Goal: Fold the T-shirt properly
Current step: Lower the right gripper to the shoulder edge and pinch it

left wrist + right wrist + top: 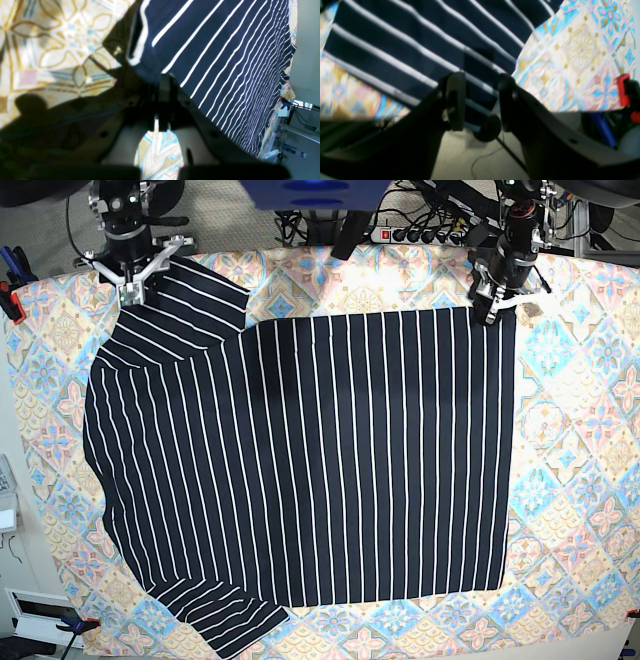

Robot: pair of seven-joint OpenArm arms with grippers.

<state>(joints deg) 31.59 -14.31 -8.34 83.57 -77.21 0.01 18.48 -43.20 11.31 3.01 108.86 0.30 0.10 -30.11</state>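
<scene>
Cloth is lying spread almost flat across the tile-patterned tablecloth (585, 430): the T-shirt (320, 460), dark navy with thin white pinstripes, is covering most of the table, its hem running down the side under the left arm and its sleeves sticking out at the two corners of the opposite side. Both arms are working the far edge, one at each top corner, which reads as setting up a fold that carries that edge toward the near side. The left gripper (163, 82) is sitting at the hem corner; in its wrist view the fingers are pressed together with a bunched tip of the striped fabric between them, so it is pinching the T-shirt. The right gripper (480, 100) is poised over the far sleeve (185, 290), jaws parted, with striped cloth showing in the gap between the fingers (455, 100); whether the pads are touching the fabric I cannot tell, but nothing is clamped yet. My judgement: the fold cannot start evenly until this side also closes on the sleeve edge, otherwise the cloth will be dragging askew. A red clamp (623, 88) is gripping the table edge nearby.
</scene>
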